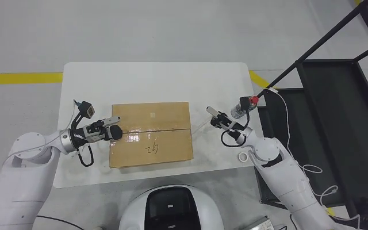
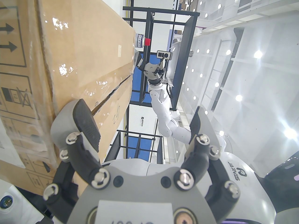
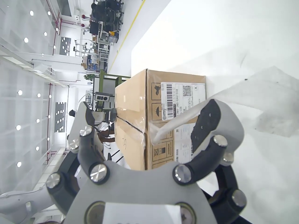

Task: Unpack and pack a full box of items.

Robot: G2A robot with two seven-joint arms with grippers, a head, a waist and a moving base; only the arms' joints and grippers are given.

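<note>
A large robotics lab hall: high lit ceiling [image 2: 257,24], yellow floor line [image 1: 29,77], black metal racks [image 1: 333,115].

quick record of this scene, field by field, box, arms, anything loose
box: brown cardboard box, flaps shut, mid white table
top seam: clear tape over it, handwriting beside it
left jaws: open, at the box's left end by the seam
right jaws: open, off the box's right end, not touching the box
tape: clear strip lifted off the box's end, reaching the right jaws
loose: small red-capped bottle near the table's right edge
</note>
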